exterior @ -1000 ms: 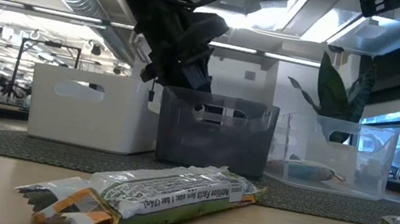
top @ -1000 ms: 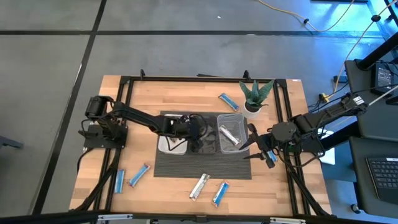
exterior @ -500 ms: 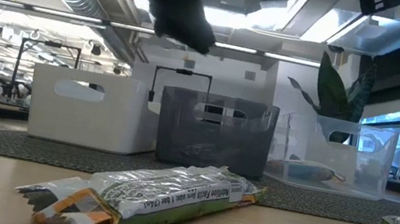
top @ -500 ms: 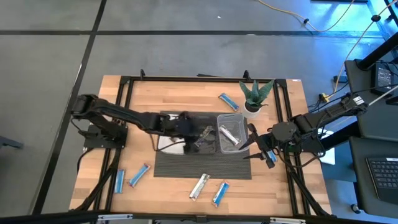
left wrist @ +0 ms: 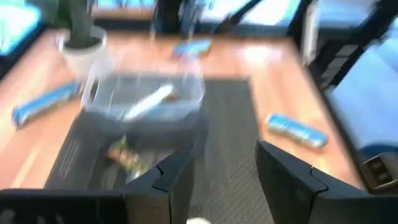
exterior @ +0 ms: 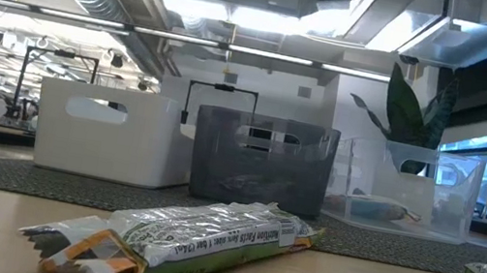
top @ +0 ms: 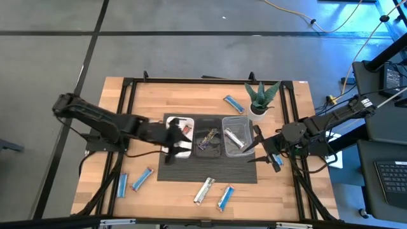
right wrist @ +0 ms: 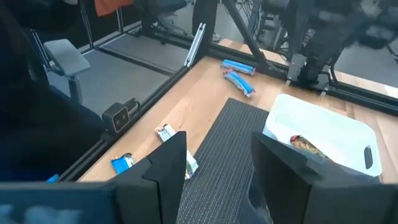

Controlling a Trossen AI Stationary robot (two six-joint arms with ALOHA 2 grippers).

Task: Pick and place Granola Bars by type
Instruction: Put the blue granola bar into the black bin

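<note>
Three trays stand in a row on a dark mat (top: 206, 170): white (top: 170, 151), black (top: 197, 150) and clear (top: 227, 121). A multicolour bar (top: 206, 136) lies in the black tray, a silver bar (top: 236, 137) in the clear one and a dark red bar (top: 186, 129) in the white one. Blue bars (top: 122, 184) (top: 143, 179) (top: 224, 197) and a silver bar (top: 203, 189) lie loose near the front edge. My left gripper (top: 173, 138) hangs open and empty over the white tray. My right gripper (top: 259, 145) hovers open right of the clear tray.
A potted plant (top: 261, 98) stands behind the clear tray, with a blue bar (top: 233, 103) lying left of it. Another blue bar (top: 277, 161) lies under my right arm. A black frame (top: 127, 89) rims the table.
My left gripper has pulled back from over the black tray toward the table's left edge and has risen out of the low view. The multicolour bar now shows lying in the black tray.
</note>
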